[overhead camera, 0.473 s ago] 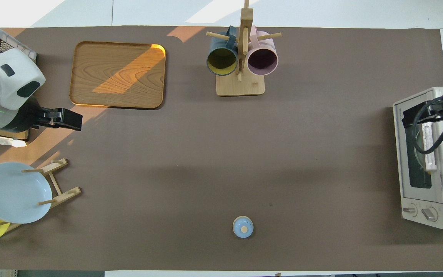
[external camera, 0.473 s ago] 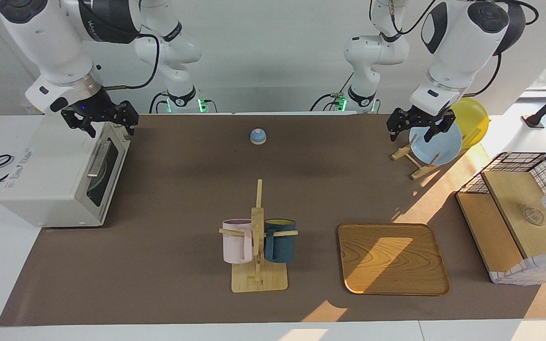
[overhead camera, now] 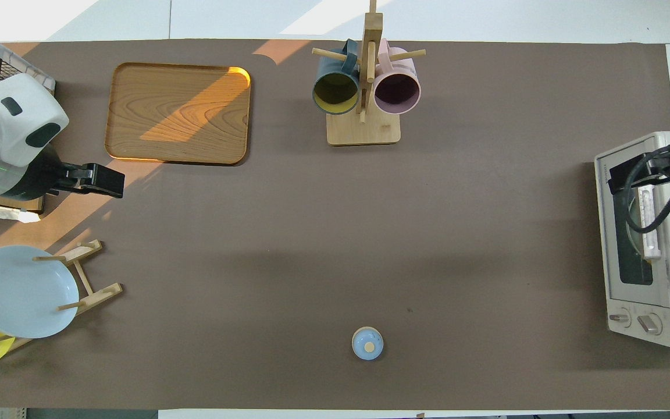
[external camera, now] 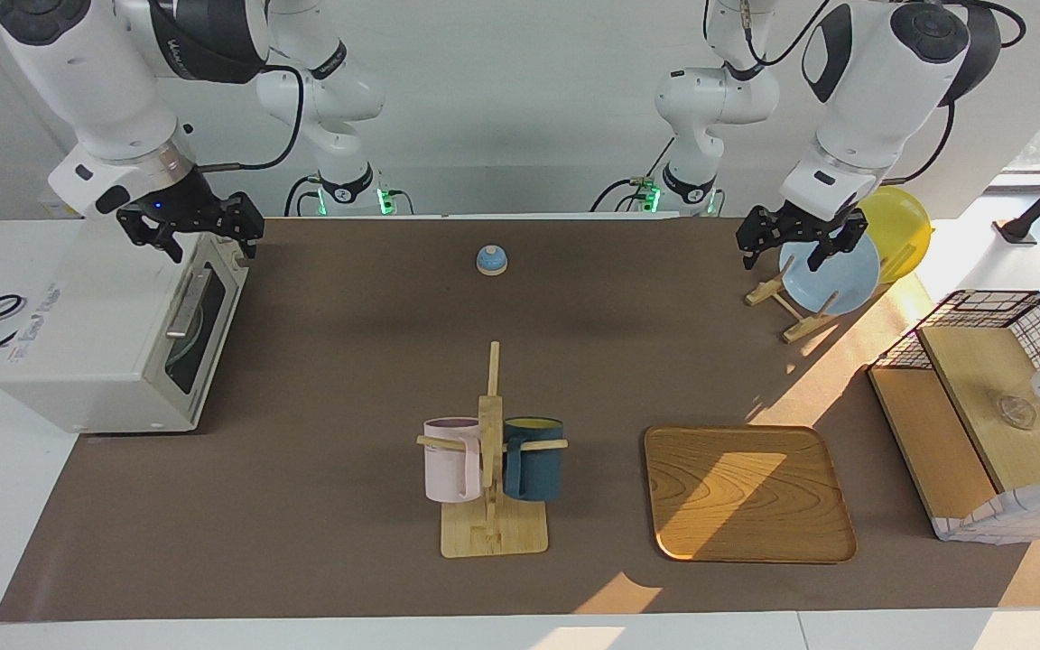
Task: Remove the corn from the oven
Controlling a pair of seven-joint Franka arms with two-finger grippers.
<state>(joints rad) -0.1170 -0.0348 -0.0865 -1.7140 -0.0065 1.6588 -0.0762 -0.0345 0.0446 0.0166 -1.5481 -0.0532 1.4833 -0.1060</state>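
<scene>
While the boxy white oven (external camera: 114, 334) sits at the left of the facing frame with its dark glass door and silver bar handle closed, the corn cannot be made out through the glass. Above the oven's upper corner hangs the right claw (external camera: 190, 236), black, its fingers spread wide and gripping nothing. At upper right, the left claw (external camera: 795, 244) waits over a glossy pale blue plate (external camera: 831, 275) on a wooden rack, equally open and empty. Compared with half a second earlier, the right claw has shifted very slightly; nothing else on the matte brown tabletop (external camera: 348, 361) has moved.
</scene>
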